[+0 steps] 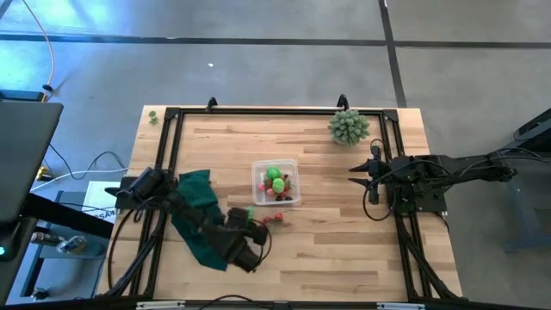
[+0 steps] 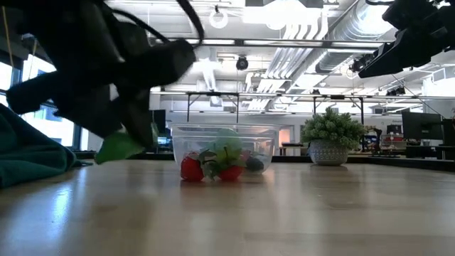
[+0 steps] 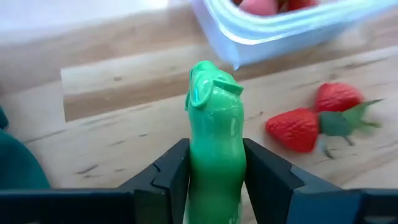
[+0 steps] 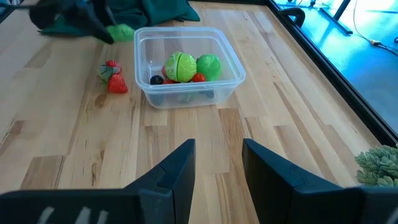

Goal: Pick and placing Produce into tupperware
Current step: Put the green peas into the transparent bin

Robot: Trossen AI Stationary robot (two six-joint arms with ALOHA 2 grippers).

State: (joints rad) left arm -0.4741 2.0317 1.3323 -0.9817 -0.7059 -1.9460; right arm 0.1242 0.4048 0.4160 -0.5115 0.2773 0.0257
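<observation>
Counted on table: one tupperware [image 4: 188, 68]; two strawberries [image 4: 114, 76] outside it; one green produce piece [image 3: 214, 146] in left gripper [image 3: 214, 180]; one potted plant [image 1: 349, 127]; one dark green cloth [image 1: 196, 215]; container contents overlapped, not countable

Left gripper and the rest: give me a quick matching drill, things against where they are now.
Things:
1. green toy
2. strawberries
3. plant
4. cloth

Places:
A. far right corner of the table
B. on the table beside the tupperware
C. under the left arm
D. clamped in the left gripper

Pairs: 1-D, 2-B, 3-A, 4-C
</observation>
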